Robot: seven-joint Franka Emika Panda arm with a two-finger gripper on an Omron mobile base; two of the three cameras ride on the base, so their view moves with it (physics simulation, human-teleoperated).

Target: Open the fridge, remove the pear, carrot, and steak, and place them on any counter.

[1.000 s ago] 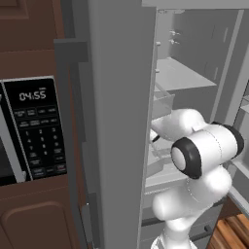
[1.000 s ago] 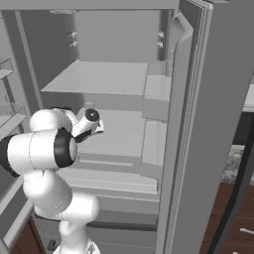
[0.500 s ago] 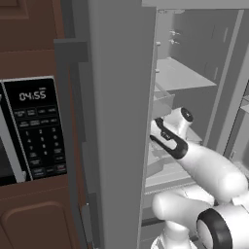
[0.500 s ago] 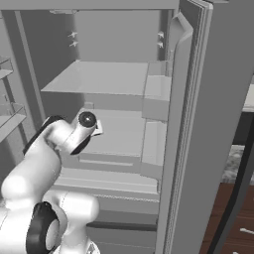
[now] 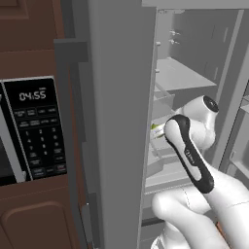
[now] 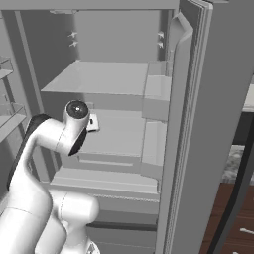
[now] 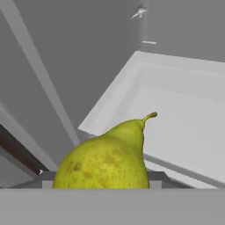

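The fridge (image 5: pixel 121 116) stands open, with pale grey shelves (image 6: pixel 106 79) inside. The yellow-green pear (image 7: pixel 107 160) sits right at my hand, tilted with its stem up, hanging in front of a shelf rather than resting on it. A sliver of the pear (image 5: pixel 155 130) also peeks out beside my wrist at the left wall of the fridge. My gripper (image 6: pixel 93 123) is inside the fridge at middle-shelf height and is shut on the pear; its fingers are hidden. The carrot and the steak are out of view.
The open left door's edge (image 5: pixel 104 146) rises close to my arm, and the right door (image 6: pixel 208 124) stands open with bins (image 6: pixel 156 144). A black microwave (image 5: pixel 36 129) sits in the brown cabinet. A marbled counter (image 6: pixel 233 163) over brown drawers shows at the right.
My elbow has swung down and back toward the base, so the forearm now slopes up into the fridge. The hand has stayed at the middle shelf with the pear.
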